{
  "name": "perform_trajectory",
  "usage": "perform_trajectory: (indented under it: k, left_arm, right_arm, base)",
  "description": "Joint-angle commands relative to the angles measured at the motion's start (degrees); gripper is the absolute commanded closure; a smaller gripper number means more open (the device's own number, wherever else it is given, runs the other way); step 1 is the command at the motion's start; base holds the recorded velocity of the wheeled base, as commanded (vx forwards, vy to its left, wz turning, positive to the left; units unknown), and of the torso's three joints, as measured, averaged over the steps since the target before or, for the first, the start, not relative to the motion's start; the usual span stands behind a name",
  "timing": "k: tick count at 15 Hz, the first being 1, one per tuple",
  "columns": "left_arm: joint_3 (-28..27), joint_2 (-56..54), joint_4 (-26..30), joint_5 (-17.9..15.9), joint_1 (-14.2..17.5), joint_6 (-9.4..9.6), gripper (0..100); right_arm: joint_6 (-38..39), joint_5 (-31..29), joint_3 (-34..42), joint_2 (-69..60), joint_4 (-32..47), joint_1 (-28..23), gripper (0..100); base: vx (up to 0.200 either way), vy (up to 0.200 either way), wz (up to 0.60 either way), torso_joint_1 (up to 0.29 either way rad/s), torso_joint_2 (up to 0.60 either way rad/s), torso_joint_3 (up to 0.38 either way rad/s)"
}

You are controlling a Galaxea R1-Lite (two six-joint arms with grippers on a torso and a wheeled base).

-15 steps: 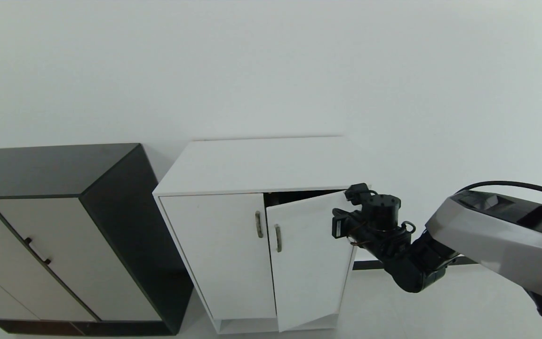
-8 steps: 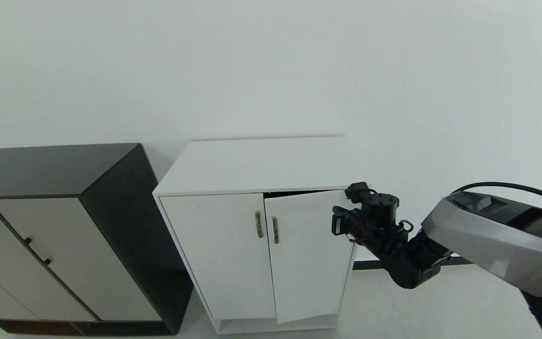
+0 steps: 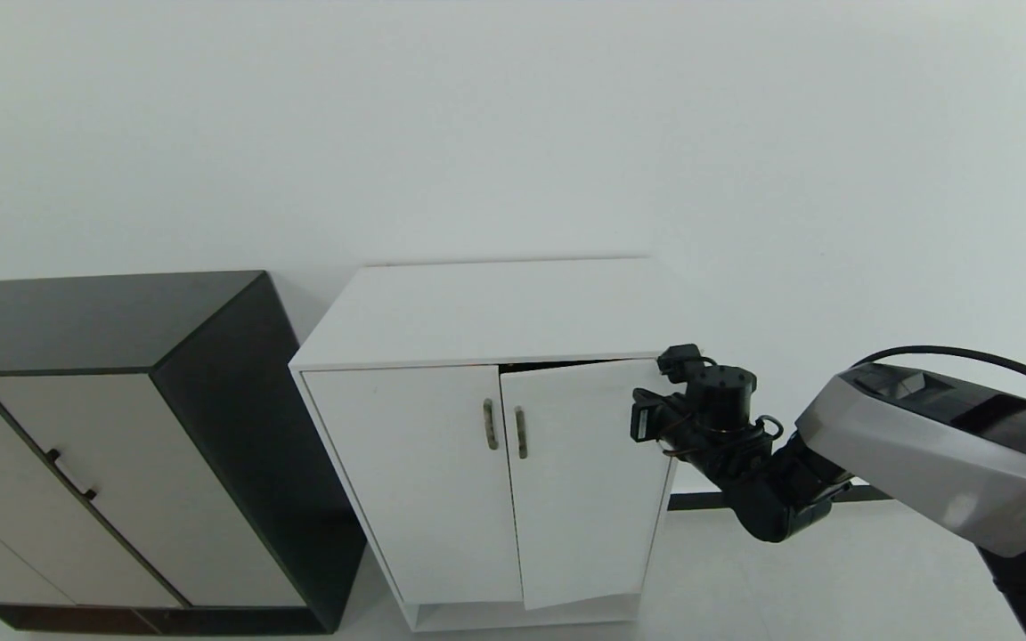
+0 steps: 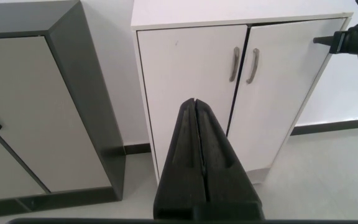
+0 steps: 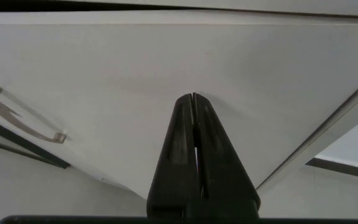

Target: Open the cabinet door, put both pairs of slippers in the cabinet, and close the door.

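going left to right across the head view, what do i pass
black cabinet → white cabinet's left door → left handle → right handle → right door → right hand, at that door's outer edge

The white cabinet (image 3: pixel 477 312) is seen from high and well back by the head camera, angled downward, the dark cabinet (image 3: pixel 210 374) at nine o'clock. Both fronts are shared with the lower, forward-facing left wrist view. The right door (image 5: pixel 166 74) is faced at close range by the right wrist camera.
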Motion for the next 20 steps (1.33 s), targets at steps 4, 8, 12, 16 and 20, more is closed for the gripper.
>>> perform_trajectory:
  k: [4,8,12,16,20]
  left_arm:
    - [0.0,0.0,0.0,0.0,0.0,-0.01,100]
    - [0.0,0.0,0.0,0.0,0.0,-0.01,100]
    - [0.0,0.0,0.0,0.0,0.0,-0.01,100]
    - [0.0,0.1,0.0,0.0,0.0,-0.01,100]
    - [0.0,0.1,0.0,0.0,0.0,-0.01,100]
  right_arm:
    - [0.1,0.0,-0.8,0.9,0.0,-0.7,100]
    - [0.1,0.0,-1.5,1.0,0.0,-0.7,100]
    - [0.1,0.0,-2.9,1.9,0.0,-0.9,100]
    - [0.1,0.0,-3.4,2.3,0.0,-0.9,100]
    - [0.1,0.0,-3.4,2.3,0.0,-1.2,100]
  base:
    - [0.0,0.0,0.0,0.0,0.0,0.0]
    - [0.0,0.0,0.0,0.0,0.0,0.0]
    - [0.0,0.0,0.0,0.0,0.0,0.0]
    - [0.0,0.0,0.0,0.0,0.0,0.0]
    - [0.0,0.0,0.0,0.0,0.0,0.0]
